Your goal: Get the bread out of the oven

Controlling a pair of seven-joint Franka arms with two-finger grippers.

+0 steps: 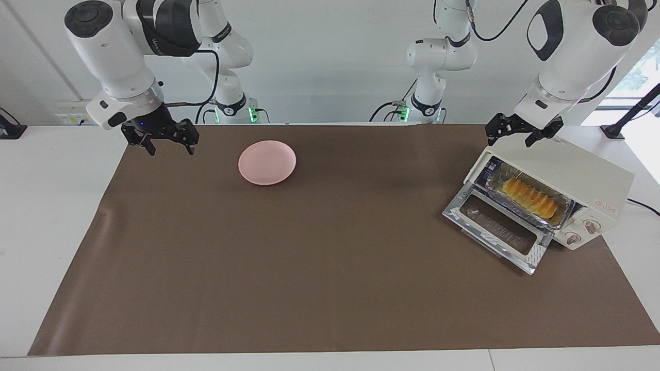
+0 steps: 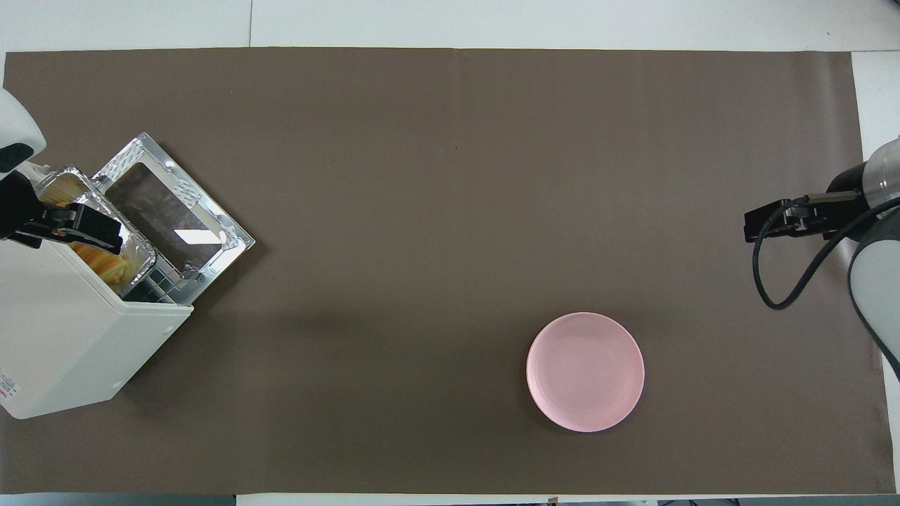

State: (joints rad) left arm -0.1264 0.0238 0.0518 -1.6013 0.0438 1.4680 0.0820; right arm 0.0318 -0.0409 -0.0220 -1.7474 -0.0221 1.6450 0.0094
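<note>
Crinkled foil tray (image 1: 531,201), chrome-framed glass door (image 1: 497,229), matt tablecloth (image 1: 330,268).

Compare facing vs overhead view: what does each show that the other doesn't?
Facing only: both arm bases, the oven's two front knobs, the whole bread in its foil tray.
Overhead only: the oven's plain side wall; the bread is mostly hidden under the left pincer.
Both: open oven door, pink plate, brown mat, left pincer open over the oven, right pincer open, waiting.
</note>
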